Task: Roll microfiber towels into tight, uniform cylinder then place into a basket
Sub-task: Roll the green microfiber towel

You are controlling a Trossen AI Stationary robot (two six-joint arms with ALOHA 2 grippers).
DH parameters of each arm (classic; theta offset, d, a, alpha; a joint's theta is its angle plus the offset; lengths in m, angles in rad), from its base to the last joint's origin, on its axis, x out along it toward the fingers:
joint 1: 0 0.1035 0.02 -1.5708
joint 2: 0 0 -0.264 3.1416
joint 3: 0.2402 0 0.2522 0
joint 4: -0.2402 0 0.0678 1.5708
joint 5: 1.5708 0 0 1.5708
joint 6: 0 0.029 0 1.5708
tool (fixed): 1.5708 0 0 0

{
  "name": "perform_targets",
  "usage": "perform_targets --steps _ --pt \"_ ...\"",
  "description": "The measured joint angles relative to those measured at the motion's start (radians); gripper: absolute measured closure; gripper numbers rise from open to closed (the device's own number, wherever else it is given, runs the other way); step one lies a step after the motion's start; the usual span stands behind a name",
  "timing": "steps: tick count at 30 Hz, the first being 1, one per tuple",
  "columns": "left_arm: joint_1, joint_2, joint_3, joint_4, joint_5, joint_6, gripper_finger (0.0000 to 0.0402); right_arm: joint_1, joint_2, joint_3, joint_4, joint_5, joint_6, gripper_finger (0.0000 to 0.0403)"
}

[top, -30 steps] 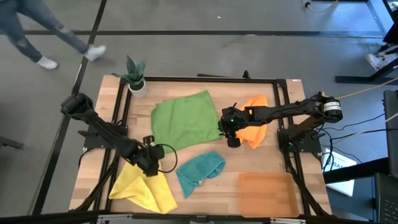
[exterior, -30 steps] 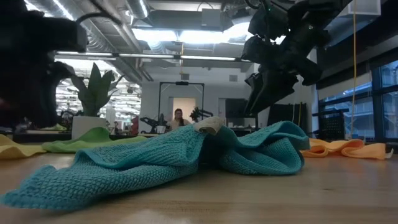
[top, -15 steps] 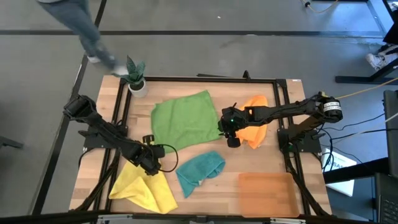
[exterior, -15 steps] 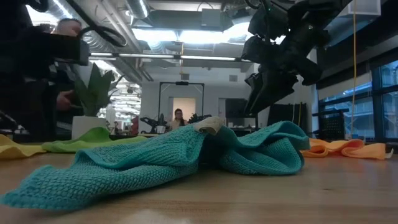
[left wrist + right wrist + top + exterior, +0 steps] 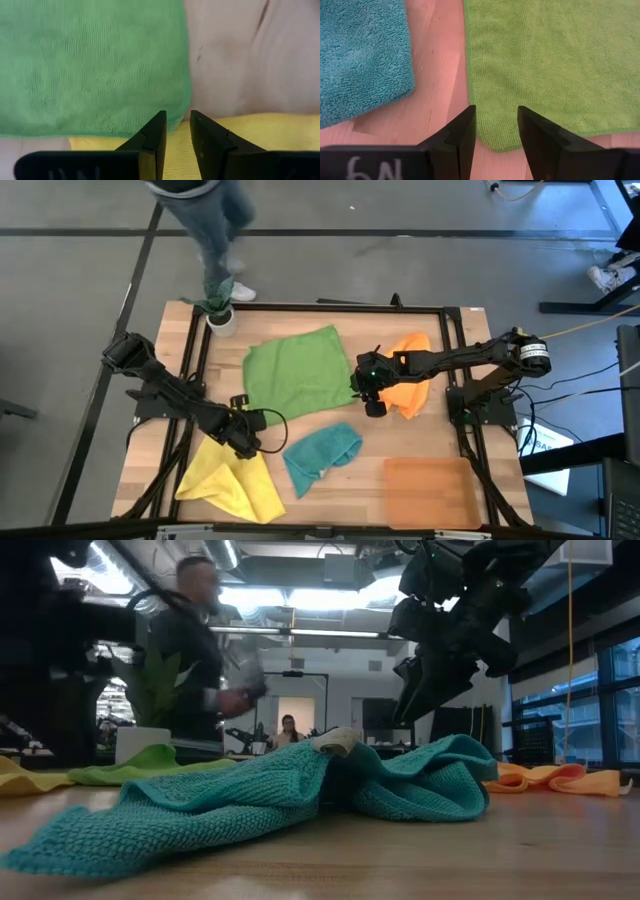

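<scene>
Right gripper [image 5: 372, 402] hangs over the green towel's [image 5: 293, 372] near right corner, fingers apart, holding nothing. Left gripper [image 5: 247, 446], fingers slightly apart and empty, sits over the yellow towel's [image 5: 232, 483] far edge, just short of the green one. Four towels, all loose and unrolled: green flat mid-table, orange [image 5: 410, 376] crumpled beside it, teal [image 5: 320, 457] bunched up front, yellow at the front left. One basket [image 5: 425, 491], front right corner, bare wood between it and teal. One plant pot [image 5: 220, 318], back left.
</scene>
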Motion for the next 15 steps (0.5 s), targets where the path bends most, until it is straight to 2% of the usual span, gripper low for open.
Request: perform_targets --steps 15 --pt "0.001 -0.001 -0.073 0.033 -0.010 -0.007 0.0323 0.000 0.000 0.000 0.000 0.000 0.000 0.0257"
